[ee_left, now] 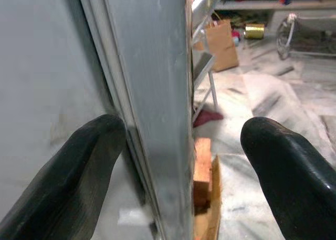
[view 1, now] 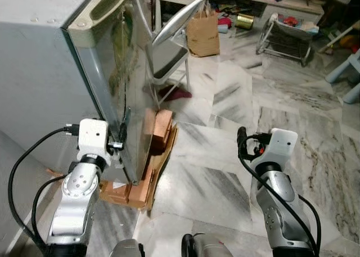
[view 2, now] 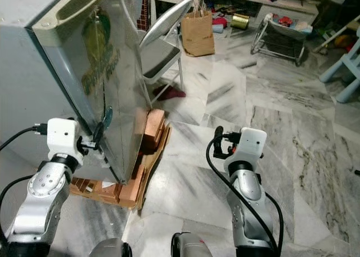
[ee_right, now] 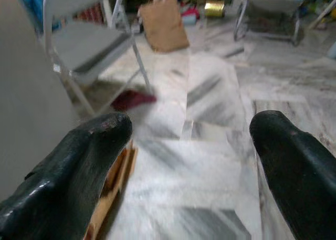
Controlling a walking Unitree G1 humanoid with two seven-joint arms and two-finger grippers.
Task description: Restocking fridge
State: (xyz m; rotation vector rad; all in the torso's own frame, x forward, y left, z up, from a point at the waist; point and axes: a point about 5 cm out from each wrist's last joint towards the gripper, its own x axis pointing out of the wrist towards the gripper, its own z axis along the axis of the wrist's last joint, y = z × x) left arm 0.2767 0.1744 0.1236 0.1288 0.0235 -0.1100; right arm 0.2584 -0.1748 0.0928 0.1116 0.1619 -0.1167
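Low down, left gripper fingers astride the fridge door edge.

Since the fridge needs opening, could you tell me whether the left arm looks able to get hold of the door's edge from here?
Probably yes. The left pincer is open, with one finger on each side of the fridge door edge, so the edge sits between them. The right pincer hangs open over the floor, out of the way.

Your head cameras look down from above at the fridge corner and marble floor. Your left wrist camera sits close against the fridge's door edge; your right faces open floor. All views share the chair and paper bag.
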